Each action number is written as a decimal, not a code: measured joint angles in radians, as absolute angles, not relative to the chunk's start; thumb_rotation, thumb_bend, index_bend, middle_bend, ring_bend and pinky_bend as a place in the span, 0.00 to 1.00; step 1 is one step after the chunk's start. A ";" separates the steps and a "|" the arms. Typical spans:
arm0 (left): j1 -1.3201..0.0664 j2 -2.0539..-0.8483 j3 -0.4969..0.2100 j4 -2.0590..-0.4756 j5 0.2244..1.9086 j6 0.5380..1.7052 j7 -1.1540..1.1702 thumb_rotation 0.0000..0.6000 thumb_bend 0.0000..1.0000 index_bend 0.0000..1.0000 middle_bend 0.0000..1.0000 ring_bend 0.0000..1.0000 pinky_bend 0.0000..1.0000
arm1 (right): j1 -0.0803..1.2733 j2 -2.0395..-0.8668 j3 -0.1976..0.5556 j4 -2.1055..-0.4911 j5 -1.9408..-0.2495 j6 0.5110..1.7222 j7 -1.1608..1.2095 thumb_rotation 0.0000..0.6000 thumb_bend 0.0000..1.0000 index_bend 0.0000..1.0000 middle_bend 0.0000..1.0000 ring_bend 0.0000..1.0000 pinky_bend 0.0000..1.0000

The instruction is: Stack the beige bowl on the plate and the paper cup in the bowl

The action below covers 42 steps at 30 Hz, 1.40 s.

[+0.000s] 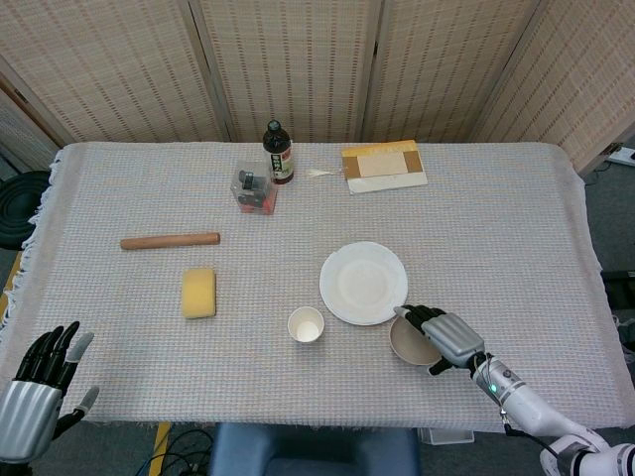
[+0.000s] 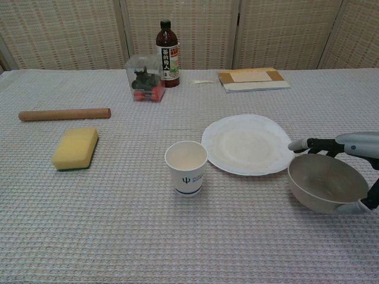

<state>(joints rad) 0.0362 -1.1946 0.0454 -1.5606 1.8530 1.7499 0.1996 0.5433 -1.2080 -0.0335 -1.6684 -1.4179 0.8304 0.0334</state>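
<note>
Right hand (image 1: 444,336) grips beige bowl (image 2: 326,189) near tabletop's front-right edge, just beside empty plate (image 1: 363,283). Paper cup (image 2: 186,167) stands untouched on cloth. Left hand (image 1: 42,375) open, idle. Both stacks pending.

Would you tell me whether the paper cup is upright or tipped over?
Upright: the paper cup stands on its base beside the plate, open mouth up.

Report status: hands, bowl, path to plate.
Right hand grips beige bowl. Left hand open, idle. Plate bare, path clear.
</note>
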 measured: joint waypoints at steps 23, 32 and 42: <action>0.034 -1.186 0.044 -1.568 1.835 1.738 0.187 1.00 0.31 0.07 0.01 0.01 0.15 | 0.691 -1.218 0.129 -1.656 -1.151 0.729 -0.004 1.00 0.26 0.00 0.07 0.13 0.32; 0.033 -1.178 0.041 -1.568 1.826 1.740 0.164 1.00 0.31 0.07 0.01 0.01 0.15 | 0.784 -1.322 0.169 -1.532 -0.990 0.666 -0.055 1.00 0.25 0.00 0.07 0.13 0.32; 0.029 -1.165 0.034 -1.564 1.803 1.735 0.127 1.00 0.31 0.07 0.01 0.01 0.15 | 0.852 -1.419 0.192 -1.432 -0.928 0.613 -0.043 1.00 0.24 0.00 0.07 0.13 0.32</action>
